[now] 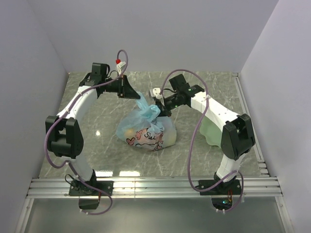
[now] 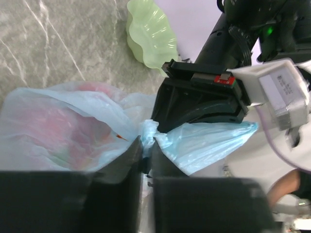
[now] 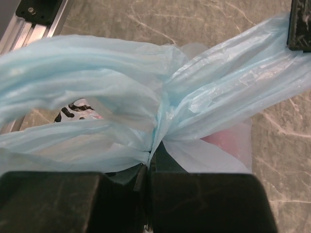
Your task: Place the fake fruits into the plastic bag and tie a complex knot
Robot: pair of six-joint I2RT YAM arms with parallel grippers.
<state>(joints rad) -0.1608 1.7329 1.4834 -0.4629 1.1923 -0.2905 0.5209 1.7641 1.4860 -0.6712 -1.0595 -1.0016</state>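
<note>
Overhead, looked down on a grey marbled table boxed in by plain pale walls, with a ridged aluminium rail along the near edge. Found the plastic bag slumped mid-table between the arms, with the fake fruits as dim yellow and red lumps inside it and the knot bunched on top. Saw the left gripper and the right gripper close in on that bunch from either side. Glimpsed a pale green plate partly behind the right arm. From the left wrist, made out the left fingers pinched nearly together on a strand of light-blue handle, and the right gripper opposite with a blue tail fanning out of its clamp. From the right wrist, saw its fingers squeezed tight on the film just below the crossing of two handles. Judged the knot loose as yet. Feared a tear in the thin film from too hard a pull apart, or a slip out of the left pinch and an undone twist. Feared, too, a drag of the whole bag toward the plate. Noted glossy, white-veined stone under it all, likely slick beneath so light a bag.
</note>
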